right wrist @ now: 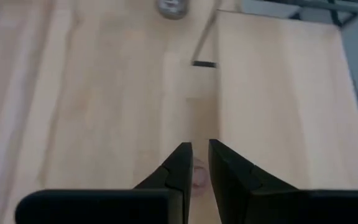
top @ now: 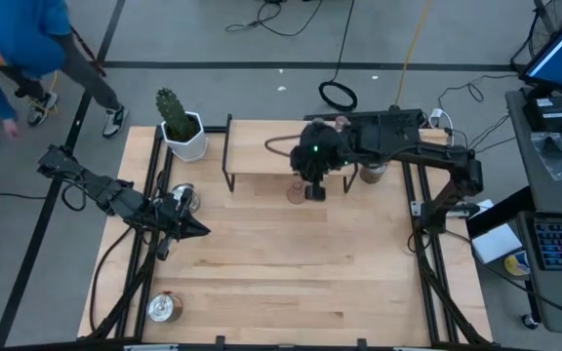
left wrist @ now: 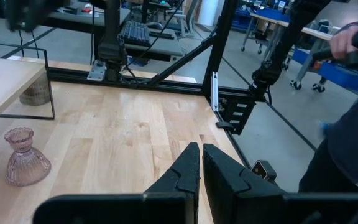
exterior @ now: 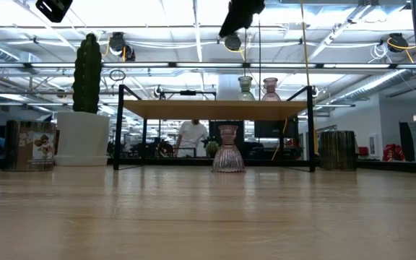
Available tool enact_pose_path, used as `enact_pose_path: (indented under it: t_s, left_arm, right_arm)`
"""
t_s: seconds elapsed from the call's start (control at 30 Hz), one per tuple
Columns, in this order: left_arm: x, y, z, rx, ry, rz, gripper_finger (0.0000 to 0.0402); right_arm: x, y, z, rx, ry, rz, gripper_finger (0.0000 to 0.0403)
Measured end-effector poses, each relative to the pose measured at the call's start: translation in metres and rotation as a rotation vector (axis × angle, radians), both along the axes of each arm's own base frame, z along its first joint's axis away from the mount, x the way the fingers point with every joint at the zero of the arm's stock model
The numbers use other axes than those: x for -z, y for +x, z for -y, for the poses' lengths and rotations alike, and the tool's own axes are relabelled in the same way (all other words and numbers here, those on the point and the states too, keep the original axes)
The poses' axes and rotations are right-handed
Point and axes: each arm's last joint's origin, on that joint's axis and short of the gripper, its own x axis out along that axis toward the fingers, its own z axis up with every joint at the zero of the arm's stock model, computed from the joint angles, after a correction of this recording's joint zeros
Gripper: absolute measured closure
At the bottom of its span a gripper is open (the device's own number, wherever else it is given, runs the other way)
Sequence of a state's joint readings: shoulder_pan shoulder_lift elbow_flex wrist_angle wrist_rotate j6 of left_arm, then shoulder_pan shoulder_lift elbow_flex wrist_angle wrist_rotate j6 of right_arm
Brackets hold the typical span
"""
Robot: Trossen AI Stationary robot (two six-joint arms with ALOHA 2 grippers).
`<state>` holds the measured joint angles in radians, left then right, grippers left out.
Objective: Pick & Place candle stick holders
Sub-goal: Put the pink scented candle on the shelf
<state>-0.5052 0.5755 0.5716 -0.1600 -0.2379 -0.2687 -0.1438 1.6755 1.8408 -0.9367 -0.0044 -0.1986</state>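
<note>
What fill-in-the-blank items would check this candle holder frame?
The pale pink ribbed glass vase-shaped holder stands on the ___, by the raised wooden shelf.
On that shelf, beside the olive-green glass vase-shaped holder, stands a ___ one.
The white pot holds a green ___.
Missing words: table; pink; cactus.

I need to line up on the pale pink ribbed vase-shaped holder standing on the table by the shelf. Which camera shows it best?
The low view: the pale pink ribbed vase-shaped holder stands whole, side-on, below the wooden shelf. The left wrist view shows it complete but at the edge. The high view has the right arm close beside it. The right wrist view shows only a pink sliver.
</note>
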Motion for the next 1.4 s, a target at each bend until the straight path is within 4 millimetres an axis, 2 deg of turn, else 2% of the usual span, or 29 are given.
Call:
enact_pose_path:
  t_s: [0.23,0.73,0.83,1.03,1.17,1.4]
  left_arm:
    - [0.000,0.000,0.000,0.000,0.003,0.000,0.0380]
    - [0.000,0.000,0.000,0.000,0.004,0.000,0.0380]
    - [0.000,0.000,0.000,0.001,0.004,0.000,0.0380]
    - [0.000,0.000,0.000,0.001,0.004,0.000,0.0380]
    - [0.000,0.000,0.000,0.000,0.004,0.000,0.0380]
    - [0.000,0.000,0.000,0.000,0.001,-0.001,0.0380]
  right_arm:
    - [0.000,0.003,-0.028,-0.080,0.000,0.002,0.0360]
    - [0.002,0.004,-0.058,-0.169,-0.001,-0.003,0.0360]
    - [0.014,0.004,-0.063,-0.185,-0.001,-0.043,0.0360]
    - [0.050,0.003,-0.072,-0.212,0.001,-0.143,0.0355]
    - [0.067,0.003,-0.071,-0.210,0.001,-0.174,0.0332]
    - [0.082,0.006,-0.066,-0.224,-0.029,-0.153,0.0283]
